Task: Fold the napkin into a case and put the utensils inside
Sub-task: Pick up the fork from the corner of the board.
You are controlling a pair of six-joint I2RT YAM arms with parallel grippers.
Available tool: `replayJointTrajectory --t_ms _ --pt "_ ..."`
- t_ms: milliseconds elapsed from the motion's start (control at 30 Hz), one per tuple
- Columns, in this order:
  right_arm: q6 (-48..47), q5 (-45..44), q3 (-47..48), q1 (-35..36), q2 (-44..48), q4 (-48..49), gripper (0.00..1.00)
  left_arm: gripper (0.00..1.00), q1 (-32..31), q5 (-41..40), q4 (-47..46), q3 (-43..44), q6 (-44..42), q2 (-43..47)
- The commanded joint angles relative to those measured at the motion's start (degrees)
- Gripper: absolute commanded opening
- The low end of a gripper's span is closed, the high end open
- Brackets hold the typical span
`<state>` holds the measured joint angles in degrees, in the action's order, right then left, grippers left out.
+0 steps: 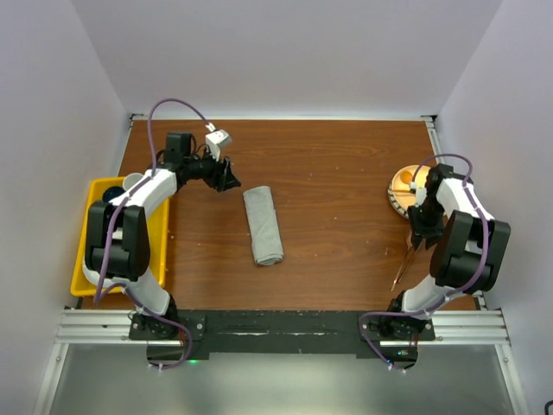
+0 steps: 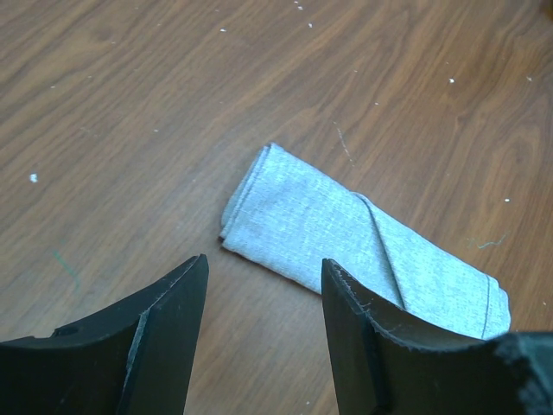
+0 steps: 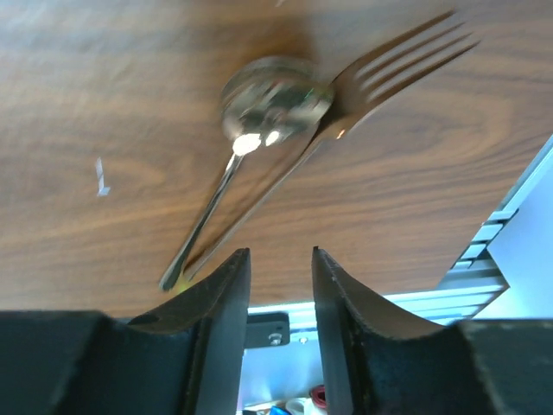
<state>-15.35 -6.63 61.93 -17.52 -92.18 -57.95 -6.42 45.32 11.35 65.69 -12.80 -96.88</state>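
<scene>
The napkin (image 1: pixel 263 225) lies mid-table as a case, a narrow grey layered rectangle, and fills the middle of the left wrist view (image 2: pixel 346 238). My left gripper (image 1: pixel 226 179) hovers just up-left of it, open and empty (image 2: pixel 263 268). The utensils (image 1: pixel 403 270), a shiny spoon (image 3: pixel 275 102) and a fork (image 3: pixel 406 60), lie crossed on the wood near the front right edge. My right gripper (image 1: pixel 417 242) hangs over their heads. Its jaws stand a narrow gap apart with nothing between them, and the handles stretch away toward the front.
A yellow bin (image 1: pixel 79 259) sits at the table's left edge under the left arm. A round plate lies at the right edge behind the right arm. The metal rail (image 1: pixel 285 324) runs along the table's front edge, close to the utensils.
</scene>
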Motion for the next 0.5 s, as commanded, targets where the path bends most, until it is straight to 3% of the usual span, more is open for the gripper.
replayJointTrajectory --t_ms 0,467 --pt "1.47 -3.21 2.49 -1.55 -2.82 2.85 0.37 0.60 0.88 1.96 -0.81 3.04 0.14 -0.94" --pt "2.79 0.83 4.07 -3.40 -7.49 4.25 0.37 0.60 2.28 2.49 0.77 2.78 0.58 -2.00"
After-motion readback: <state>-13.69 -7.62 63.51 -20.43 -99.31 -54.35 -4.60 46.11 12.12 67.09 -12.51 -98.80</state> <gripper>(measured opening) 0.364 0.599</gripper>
